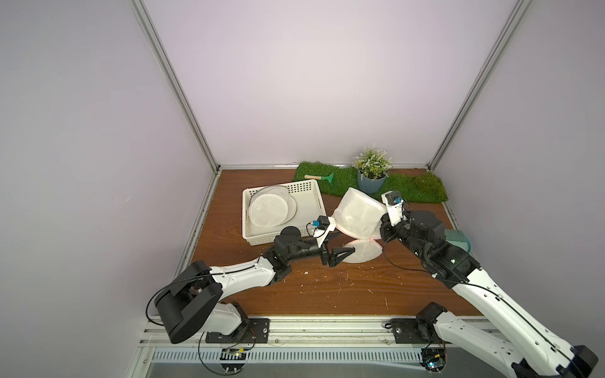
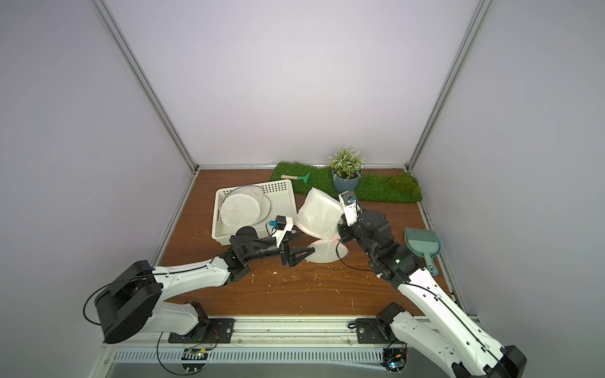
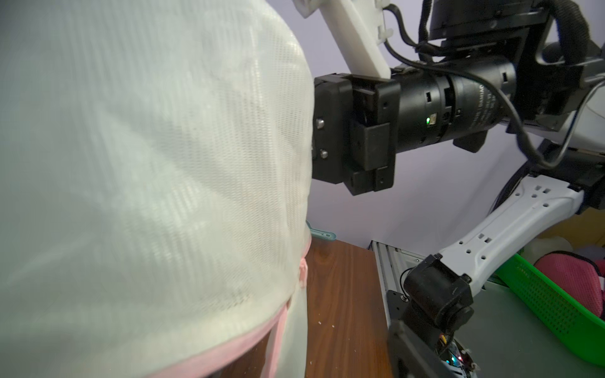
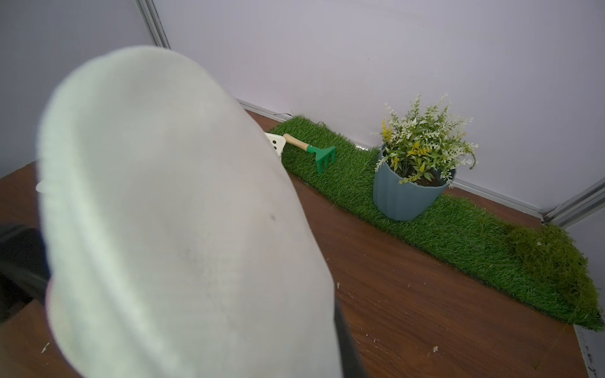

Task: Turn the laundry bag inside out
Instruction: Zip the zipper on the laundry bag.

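Laundry bag (image 1: pixel 358 212) hangs tilted over mid-table (image 1: pixel 294 294), pinched at its 4 o'clock edge by the clamped right tool (image 1: pixel 381 225). Left tool (image 1: pixel 342 243) gapes wide at 7 o'clock, holding nothing. My worry: that 1 thin mesh pinch slips once left tugs the rim, and the bag flops.

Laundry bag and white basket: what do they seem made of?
Laundry bag: fine white mesh fabric, matte, probably synthetic; the weave shows in the left wrist view, with pink trim along its edge. Basket: smooth white plastic, it seems, with rows of punched holes in its walls.
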Available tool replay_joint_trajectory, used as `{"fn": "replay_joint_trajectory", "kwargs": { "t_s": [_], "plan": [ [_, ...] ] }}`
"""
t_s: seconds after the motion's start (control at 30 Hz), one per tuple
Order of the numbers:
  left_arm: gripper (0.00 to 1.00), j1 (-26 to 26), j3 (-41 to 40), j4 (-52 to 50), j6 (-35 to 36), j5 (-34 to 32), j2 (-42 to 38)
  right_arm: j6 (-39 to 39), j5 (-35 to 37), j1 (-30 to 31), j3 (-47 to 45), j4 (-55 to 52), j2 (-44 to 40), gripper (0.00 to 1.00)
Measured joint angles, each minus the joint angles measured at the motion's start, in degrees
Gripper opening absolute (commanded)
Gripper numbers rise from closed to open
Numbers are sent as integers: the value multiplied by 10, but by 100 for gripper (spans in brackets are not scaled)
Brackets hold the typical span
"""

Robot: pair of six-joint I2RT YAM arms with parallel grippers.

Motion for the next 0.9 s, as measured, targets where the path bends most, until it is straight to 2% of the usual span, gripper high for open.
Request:
{"fn": "replay_joint_trajectory", "kwargs": {
  "t_s": [0.1,0.23,0.5,0.67,0.9],
  "plan": [
    [80,-4,12,33,1,0,35,2,-4,1,0,0,0,0],
    [74,-5,28,64,-9,7,77,4,-12,4,0,2,0,0],
    [50,-8,53,137,-56,29,150,14,-13,4,2,16,3,0],
    [47,-9,64,199,-92,33,193,22,-13,4,2,19,5,0],
    [36,-9,64,288,-142,34,237,32,-13,4,2,25,8,0]
  ]
}}
